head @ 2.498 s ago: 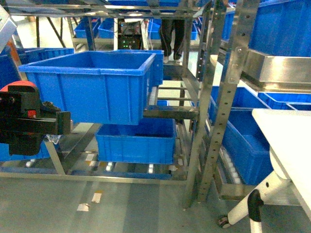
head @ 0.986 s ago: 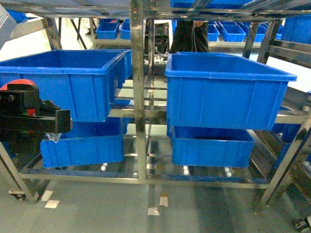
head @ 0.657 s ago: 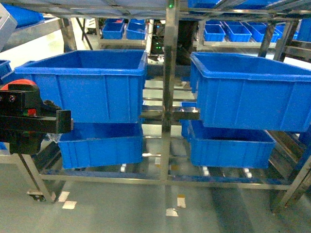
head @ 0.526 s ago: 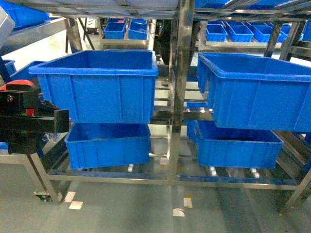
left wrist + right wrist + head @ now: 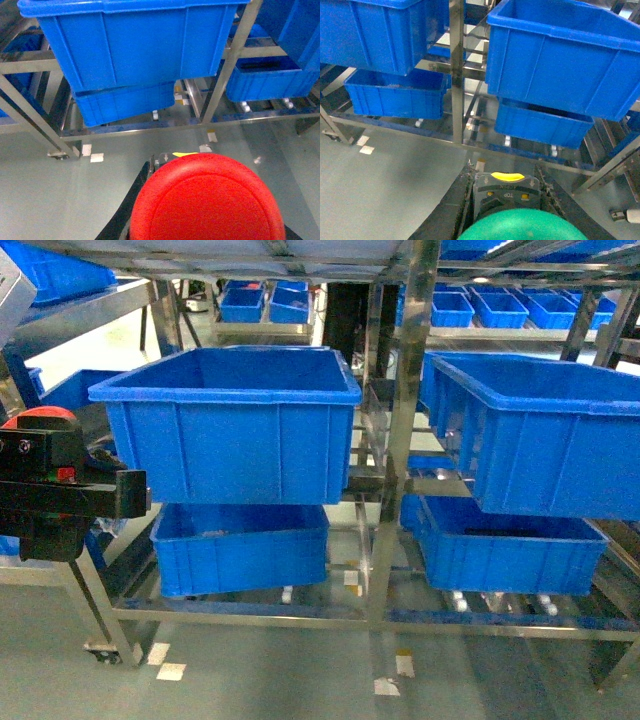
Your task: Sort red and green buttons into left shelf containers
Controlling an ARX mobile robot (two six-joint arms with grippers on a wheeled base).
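i am on a grey floor (image 5: 260, 680) in a store room, facing a metal rack (image 5: 400, 440) full of blue bins.

closest to me are the two buttons i carry. my left gripper (image 5: 60, 490) is clamped on the red button (image 5: 207, 200); its big red cap fills the bottom of the left wrist view. in the right wrist view the right gripper (image 5: 505, 195) is clamped on the green button (image 5: 522, 225), with the dark switch block marked "top" squeezed between the jaws. i cannot see that gripper from the head camera.

farther off are the two big deep bins on the upper rail, the left big bin (image 5: 230, 420) and the right big bin (image 5: 540, 440), well apart from both grippers. smaller blue bins (image 5: 240, 545) sit under them.

i think i am in the drive-up step. to do it well i should roll in straight and slow, stop with the tall post between my arms, then lift each button above a rim before letting go. lifting too low could bump a rim.
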